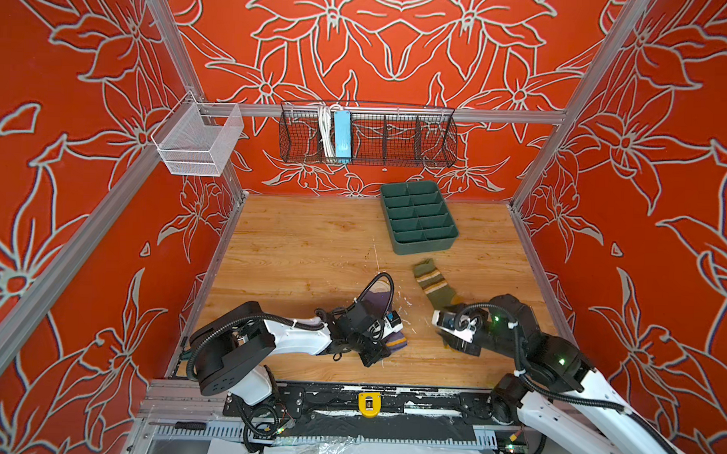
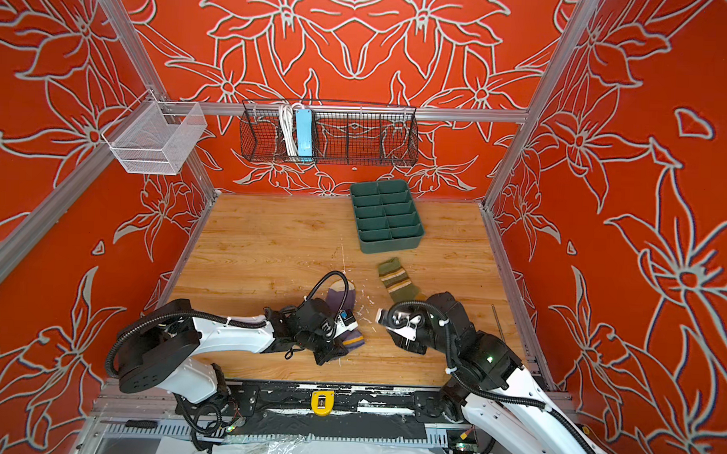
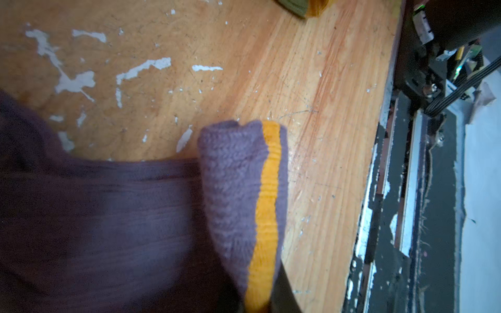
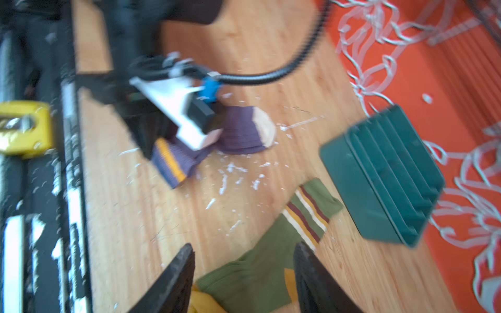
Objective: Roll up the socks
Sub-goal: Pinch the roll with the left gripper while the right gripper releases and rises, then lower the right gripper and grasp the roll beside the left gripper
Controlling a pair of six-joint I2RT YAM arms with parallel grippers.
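Cloth is governing the handling here: the purple sock [image 1: 379, 299] and the olive sock [image 1: 436, 286] are both looking light, limp and stretchy. Neither is fragile, but the ribbed knit is likely to spring out of a roll once let go. A pinch across the full width of one end, cuff or toe, is seeming the safest hold, with the roll pressing down against the table [image 1: 311, 243].

The purple sock is lying close to centre in the lower part of both top views, its cream toe pointing up the frame. Its striped cuff is turning over into a short roll that is filling the middle of the left wrist view. The left claw [image 1: 383, 347] is clamping shut on that rolled cuff.

The olive sock is lying flat, right of centre and well apart from the purple one, with its striped cuff toward the upper frame. Its mustard end is running under the right arm. The right claw [image 4: 244, 248] is standing open at the bottom of the right wrist view, straddling the olive foot and gripping nothing.

Further out, a green divided tray [image 1: 425, 247] is sitting near the back wall, above the olive sock.
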